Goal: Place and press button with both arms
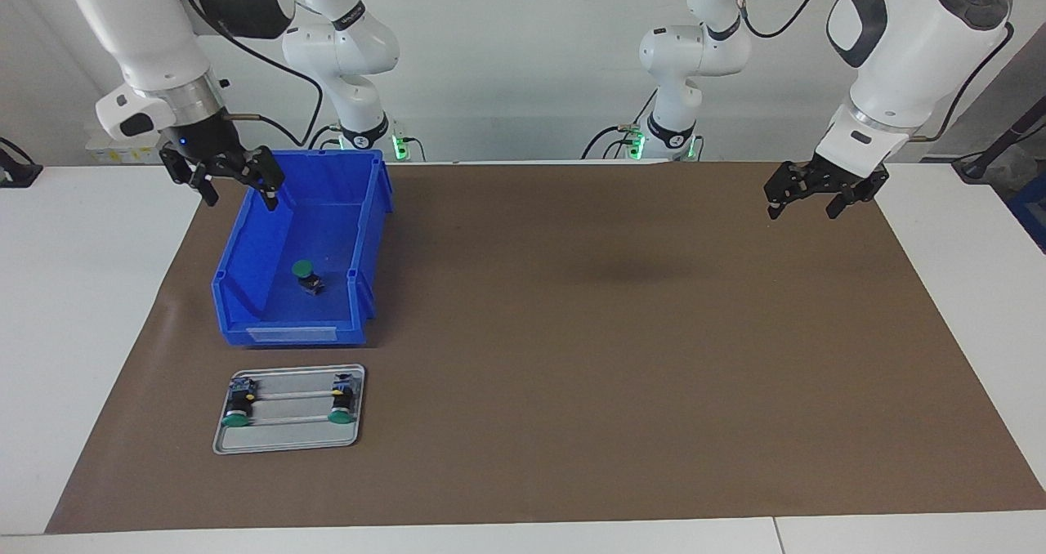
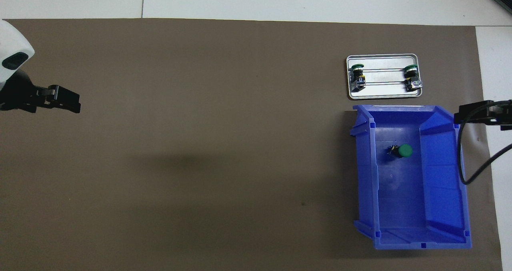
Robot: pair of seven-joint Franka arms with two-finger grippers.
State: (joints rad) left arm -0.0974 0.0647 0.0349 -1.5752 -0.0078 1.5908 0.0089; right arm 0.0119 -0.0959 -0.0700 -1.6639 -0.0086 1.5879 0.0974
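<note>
Stage: early to middle, by my reading; two buttons already sit on the metal tray, and the third is not yet placed.
Loose button: lies tilted on the floor of the blue bin, green cap up and toward the right arm's end of the bench, touched by nothing.
Placed buttons: one at the tray's end toward the right arm's end of the bench, one at its other end, both lying across the two thin rails with caps pointing away from the robots.
Tray position: on the brown mat, just beside the bin's low open front, farther from the robots than the bin.
Right end effector: hangs over the bin's rim at the end nearest the tray, fingers spread, holding nothing.
Left end effector: hovers over the mat's edge at the left arm's end of the bench, well apart from bin and tray, fingers apart and empty; this arm waits.
Left to do: judging from the task, pick the loose button out of the bin, set it on the tray, then press; no pressing is under way.
Count, buttons: three, one in the bin and two on the tray.
Count, bins: one.
Count, trays: one.
Count, arms: two, each with one end effector.
</note>
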